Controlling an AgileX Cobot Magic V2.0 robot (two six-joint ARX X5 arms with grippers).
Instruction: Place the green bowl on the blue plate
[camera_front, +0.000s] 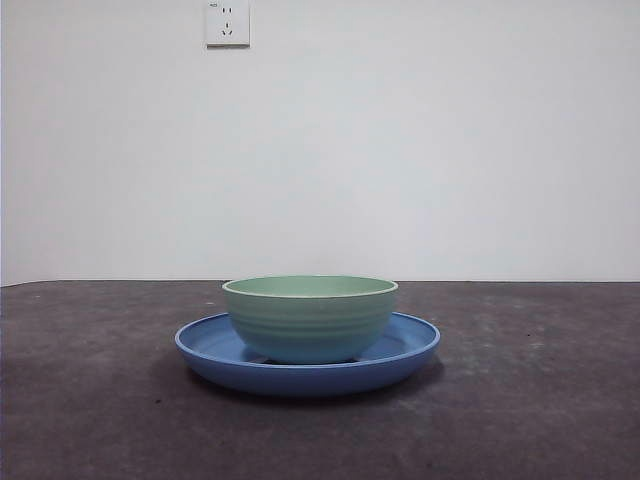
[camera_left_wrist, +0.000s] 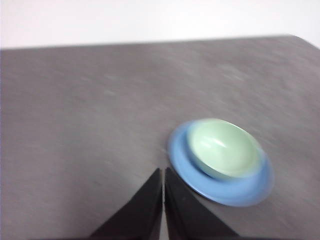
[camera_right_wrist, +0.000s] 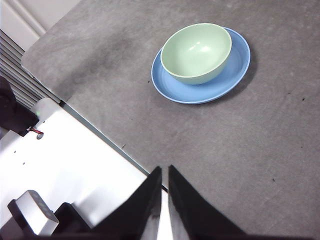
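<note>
Bowl and plate sit together in the middle of the dark gray table (camera_front: 90, 400). The green bowl (camera_front: 310, 316) stands upright on the blue plate (camera_front: 205, 348), with its bottom resting in the plate's middle. The plate's rim shows all the way around the bowl. The bowl has nothing inside it.

Behind the table is a plain white wall, and a white wall socket (camera_front: 227, 22) is high up on it. Nothing stands in front of the bowl or the plate in the front view.

The left gripper (camera_left_wrist: 163, 172) is high up, away from the plate and not touching it. Its 2 black jaws are pressed together and hold nothing. That picture is blurry.

The right gripper (camera_right_wrist: 165, 172) is well away from the bowl, above the table's edge. Its 2 jaws are close together, with only a thin gap, and hold nothing. Beside the table below it is a white base (camera_right_wrist: 65, 170) with some black parts on it.
</note>
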